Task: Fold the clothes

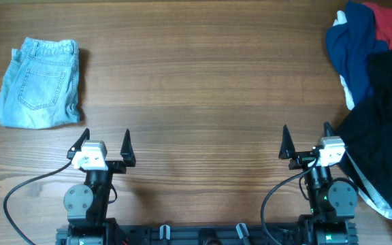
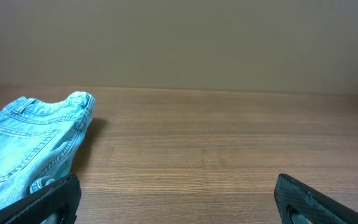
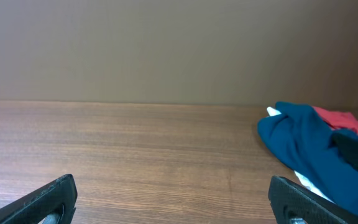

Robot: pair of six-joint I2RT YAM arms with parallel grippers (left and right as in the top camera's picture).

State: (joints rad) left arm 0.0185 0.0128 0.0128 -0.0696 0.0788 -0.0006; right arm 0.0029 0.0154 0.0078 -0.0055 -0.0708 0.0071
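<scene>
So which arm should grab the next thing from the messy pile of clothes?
Probably the right. The right tool, open, sits beside the unfolded pile, well above the black garment. The left tool is across the table, near the denim, which already looks folded.

Flat table (image 1: 203,88) stretches ahead of both spread jaw pairs. Folded denim (image 1: 39,82) lies ahead-left of the left gripper (image 1: 105,139). A garment pile (image 1: 383,109) sits just outside the outer finger of the right gripper (image 1: 305,131).
</scene>
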